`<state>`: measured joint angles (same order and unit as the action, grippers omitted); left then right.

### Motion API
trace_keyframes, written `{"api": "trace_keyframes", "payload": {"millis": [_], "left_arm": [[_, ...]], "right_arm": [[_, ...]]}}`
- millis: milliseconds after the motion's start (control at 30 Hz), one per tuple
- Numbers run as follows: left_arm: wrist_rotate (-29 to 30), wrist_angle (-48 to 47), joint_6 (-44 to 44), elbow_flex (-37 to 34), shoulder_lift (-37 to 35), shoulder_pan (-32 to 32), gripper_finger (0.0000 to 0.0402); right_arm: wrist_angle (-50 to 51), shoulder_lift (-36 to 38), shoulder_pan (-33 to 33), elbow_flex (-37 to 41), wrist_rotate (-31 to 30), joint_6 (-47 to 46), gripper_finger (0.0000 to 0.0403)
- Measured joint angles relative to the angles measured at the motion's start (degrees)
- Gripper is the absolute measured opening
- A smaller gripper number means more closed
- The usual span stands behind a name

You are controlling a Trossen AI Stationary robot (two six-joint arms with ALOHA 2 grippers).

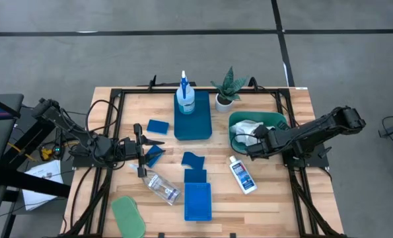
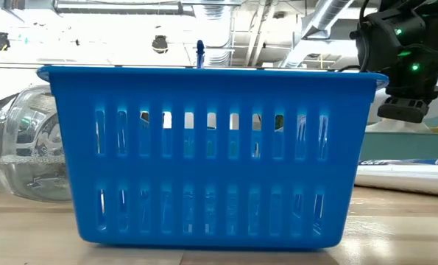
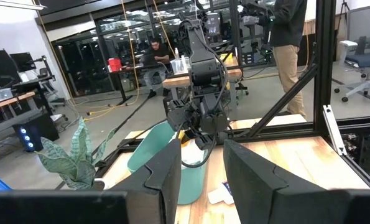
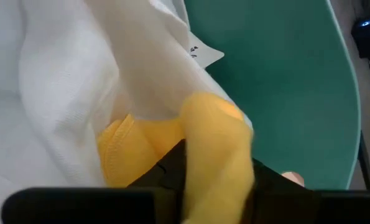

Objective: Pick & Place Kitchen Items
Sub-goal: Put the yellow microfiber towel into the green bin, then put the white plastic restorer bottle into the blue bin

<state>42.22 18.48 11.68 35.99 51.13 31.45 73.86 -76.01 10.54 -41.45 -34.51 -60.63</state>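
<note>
The yellow cloth (image 4: pixel 219 149) lies between the right gripper's (image 4: pixel 212 180) fingers over the white cloth (image 4: pixel 66 81) in the teal tub (image 1: pixel 270 121); the left gripper (image 1: pixel 140 147), jaws apart, hovers empty left of centre.

White cloth (image 4: pixel 66 81): crumpled in the tub.
Yellow cloth (image 4: pixel 216 143): folded, against it.
Clear bottle (image 1: pixel 160 186): lay sideways.
Spray bottle (image 1: pixel 185 98): stood upright.

In the low view the blue basket (image 2: pixel 204 154) hides most of the table behind it; only the spray bottle's tip (image 2: pixel 199 53) shows above its rim. The clear bottle (image 2: pixel 23 143) is cut off at the left edge. In the right wrist view the yellow cloth (image 4: pixel 216 149) covers the right end effector's fingers (image 4: pixel 172 168), and the white cloth (image 4: pixel 79 81) runs past the frame.
</note>
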Motion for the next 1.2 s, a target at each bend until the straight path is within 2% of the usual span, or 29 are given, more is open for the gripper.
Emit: {"api": "trace_keyframes", "payload": {"millis": [233,667,900,1200], "left_arm": [[0.01,0.0,0.0,0.0,0.0,0.0,0.0117],[0.04,0.0,0.0,0.0,0.0,0.0,0.0117],[0.08,-0.05,0.0,0.0,0.0,-0.01,0.0117],[0.28,-0.05,0.0,-0.08,0.0,-0.01,0.0117]], "right_arm": [[-0.21,0.0,-0.02,0.0,-0.04,-1.3,0.011],[2.05,-0.02,0.05,-0.75,-2.9,-5.01,0.0227],[4.1,-0.02,3.81,-4.91,-7.68,-7.38,0.0238],[4.24,-0.02,8.34,-8.14,-10.83,-7.96,0.0238]]}}
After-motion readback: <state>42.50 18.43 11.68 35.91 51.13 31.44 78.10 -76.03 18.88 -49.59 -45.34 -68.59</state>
